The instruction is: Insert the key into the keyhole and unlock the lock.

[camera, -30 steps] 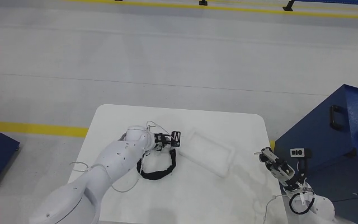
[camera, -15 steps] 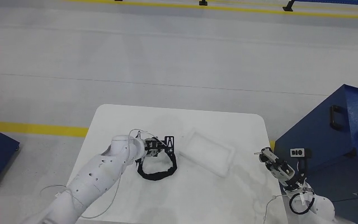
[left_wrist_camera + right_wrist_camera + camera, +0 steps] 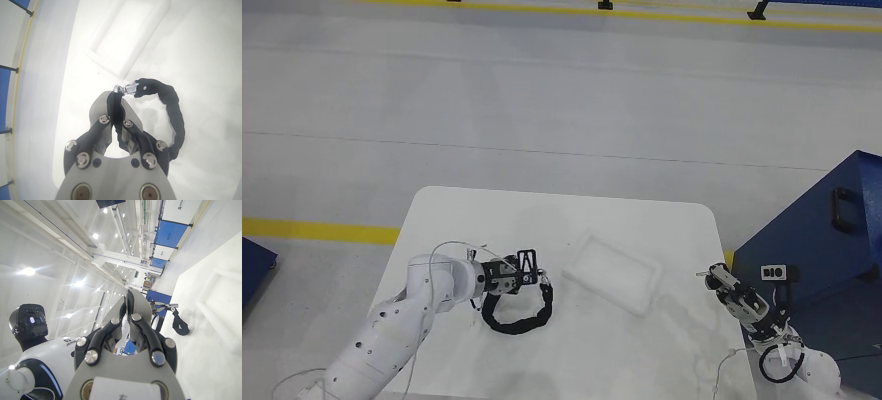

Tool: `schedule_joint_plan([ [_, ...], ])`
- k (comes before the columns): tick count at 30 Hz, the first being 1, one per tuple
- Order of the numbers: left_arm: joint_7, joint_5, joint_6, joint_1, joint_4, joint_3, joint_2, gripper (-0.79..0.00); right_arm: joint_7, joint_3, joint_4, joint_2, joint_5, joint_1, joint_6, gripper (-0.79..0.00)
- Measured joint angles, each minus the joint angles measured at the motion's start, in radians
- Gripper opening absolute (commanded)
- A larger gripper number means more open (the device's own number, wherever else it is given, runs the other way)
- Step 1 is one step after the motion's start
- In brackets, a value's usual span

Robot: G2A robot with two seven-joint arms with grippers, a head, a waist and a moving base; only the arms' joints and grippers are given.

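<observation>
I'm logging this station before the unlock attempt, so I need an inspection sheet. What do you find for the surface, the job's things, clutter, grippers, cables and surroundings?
Surface: white table with rounded corners.
Job's things: black lock hangs curled over the table with one end in the jaws. The metal fittings of its two ends sit close together.
Clutter: shallow white tray lies beside the lock, apart from it, with nothing in it.
Grippers: left gripper is shut on the lock's end. Right gripper is shut, at the table's edge by the cabinet.
Cables: thin wire loops over the left arm.
Surroundings: grey floor with a yellow line, and a blue cabinet.
</observation>
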Motion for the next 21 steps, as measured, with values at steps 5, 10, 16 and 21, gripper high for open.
schedule_joint_plan([
  [5, 0.038, -0.072, -0.038, -0.001, 0.028, -0.019, 0.001, -0.785, 0.000, 0.000, 0.000, 0.000, 0.000, 0.000, 0.000, -0.785],
  [10, 0.013, -0.071, -0.035, -0.006, 0.038, -0.014, -0.001, -0.785, 0.000, 0.000, 0.000, 0.000, 0.000, 0.000, 0.000, -0.785],
  [16, -0.104, -0.018, 0.007, -0.014, 0.025, 0.023, -0.010, -0.785, 0.000, 0.000, 0.000, 0.000, 0.000, 0.000, 0.000, -0.785],
  [21, -0.193, 0.005, 0.033, -0.041, 0.046, 0.085, -0.032, -0.785, 0.000, 0.000, 0.000, 0.000, 0.000, 0.000, 0.000, -0.785],
])
